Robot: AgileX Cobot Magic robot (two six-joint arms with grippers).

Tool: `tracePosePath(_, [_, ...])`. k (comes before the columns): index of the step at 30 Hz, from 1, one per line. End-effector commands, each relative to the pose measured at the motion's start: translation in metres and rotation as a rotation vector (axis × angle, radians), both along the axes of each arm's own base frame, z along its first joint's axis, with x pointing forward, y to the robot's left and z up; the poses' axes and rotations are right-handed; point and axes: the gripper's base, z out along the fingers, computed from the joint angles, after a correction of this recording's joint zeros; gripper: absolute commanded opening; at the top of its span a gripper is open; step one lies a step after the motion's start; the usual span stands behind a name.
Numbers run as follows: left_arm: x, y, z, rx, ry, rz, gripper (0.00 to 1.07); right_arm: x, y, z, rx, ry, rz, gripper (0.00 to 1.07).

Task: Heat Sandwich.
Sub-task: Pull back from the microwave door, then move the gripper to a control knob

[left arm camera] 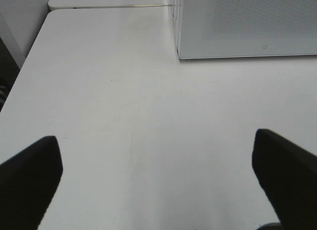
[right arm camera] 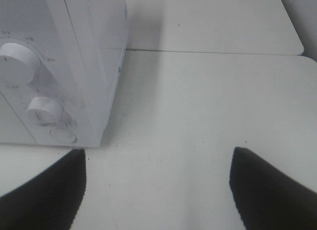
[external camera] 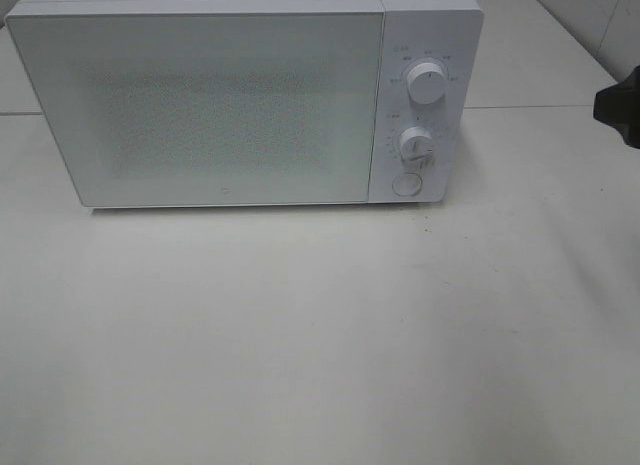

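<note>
White table [external camera: 300, 335] before closed microwave [external camera: 200, 105]; left end effector [left arm camera: 154, 136], right end effector [right arm camera: 158, 151] spread wide, empty.

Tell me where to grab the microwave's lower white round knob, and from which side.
Pinch the lower white round knob across its rim, coming straight at the white microwave's front: it juts outward from the panel, nearest the right gripper.

The white microwave [external camera: 230, 95] stands door-shut on the pale table [external camera: 320, 335]; a dark bit of my right arm [external camera: 620, 105] shows at the right edge.
</note>
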Motion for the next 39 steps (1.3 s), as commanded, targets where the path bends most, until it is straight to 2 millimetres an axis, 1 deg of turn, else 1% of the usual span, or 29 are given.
tracePosePath(1, [-0.003,-0.001,0.0,-0.009,-0.039,0.002,1.01,0.006,0.001,-0.009,0.012,-0.1,0.011,0.76])
tracePosePath(3, [-0.003,-0.001,0.0,-0.009,-0.039,0.002,1.01,0.006,0.002,-0.015,0.026,-0.169,0.016,0.76])
tracePosePath(4, [-0.003,-0.001,0.0,-0.009,-0.039,0.002,1.01,0.006,0.002,-0.015,0.026,-0.169,0.016,0.76])
tracePosePath(5, [-0.003,-0.001,0.0,-0.009,-0.039,0.002,1.01,0.004,0.001,-0.023,0.045,-0.209,0.007,0.76])
tracePosePath(7, [-0.003,-0.001,0.0,-0.009,-0.039,0.002,1.01,0.004,0.0,-0.029,0.052,-0.239,-0.014,0.76])
tracePosePath(8, [-0.003,-0.001,0.0,-0.009,-0.039,0.002,1.01,0.005,-0.001,-0.036,0.046,-0.254,-0.025,0.76])
tracePosePath(9, [-0.003,-0.001,0.0,-0.009,-0.039,0.002,1.01,0.005,-0.001,-0.036,0.046,-0.254,-0.025,0.76])
tracePosePath(11, [-0.003,-0.001,0.0,-0.009,-0.039,0.002,1.01,0.006,0.003,-0.042,0.025,-0.275,-0.023,0.76])
tracePosePath(12, [-0.003,-0.001,0.0,-0.009,-0.039,0.002,1.01,0.006,0.007,-0.048,-0.007,-0.293,-0.008,0.76])
tracePosePath(13, [-0.003,-0.001,0.0,-0.009,-0.039,0.002,1.01,0.006,0.007,-0.048,-0.007,-0.293,-0.008,0.76])
tracePosePath(16, [-0.003,-0.001,0.0,-0.009,-0.039,0.002,1.01,0.008,0.018,-0.057,-0.021,-0.291,0.001,0.76])
tracePosePath(17, [-0.003,-0.001,0.0,-0.009,-0.039,0.002,1.01,0.01,0.026,-0.064,-0.013,-0.28,-0.004,0.76])
tracePosePath(18, [-0.003,-0.001,0.0,-0.009,-0.039,0.002,1.01,0.01,0.026,-0.064,-0.013,-0.28,-0.004,0.76])
tracePosePath(21, [-0.003,-0.001,0.0,-0.009,-0.039,0.002,1.01,0.013,0.037,-0.073,-0.004,-0.289,-0.033,0.76])
tracePosePath(22, [-0.003,-0.001,0.0,-0.009,-0.039,0.002,1.01,0.013,0.037,-0.073,-0.004,-0.289,-0.033,0.76])
tracePosePath(25, [-0.003,-0.001,0.0,-0.009,-0.039,0.002,1.01,0.013,0.046,-0.082,0.007,-0.289,-0.058,0.76])
tracePosePath(26, [-0.003,-0.001,0.0,-0.009,-0.039,0.002,1.01,0.013,0.053,-0.086,0.007,-0.299,-0.06,0.76])
tracePosePath(27, [-0.003,-0.001,0.0,-0.009,-0.039,0.002,1.01,0.013,0.053,-0.086,0.007,-0.299,-0.06,0.76])
tracePosePath(30, [-0.003,-0.001,0.0,-0.009,-0.039,0.002,1.01,0.012,0.063,-0.093,-0.002,-0.309,-0.056,0.76])
tracePosePath(31, [-0.003,-0.001,0.0,-0.009,-0.039,0.002,1.01,0.012,0.069,-0.098,-0.013,-0.316,-0.046,0.76])
tracePosePath(32, [-0.003,-0.001,0.0,-0.009,-0.039,0.002,1.01,0.012,0.069,-0.098,-0.013,-0.316,-0.046,0.76])
tracePosePath(35, [-0.003,-0.001,0.0,-0.009,-0.039,0.002,1.01,0.013,0.081,-0.105,-0.016,-0.309,-0.034,0.76])
tracePosePath(36, [-0.003,-0.001,0.0,-0.009,-0.039,0.002,1.01,0.014,0.088,-0.108,-0.017,-0.301,-0.022,0.76])
tracePosePath(37, [-0.003,-0.001,0.0,-0.009,-0.039,0.002,1.01,0.014,0.088,-0.108,-0.017,-0.301,-0.022,0.76])
tracePosePath(39, [-0.003,-0.001,0.0,-0.009,-0.039,0.002,1.01,0.015,0.096,-0.11,-0.015,-0.298,-0.005,0.76])
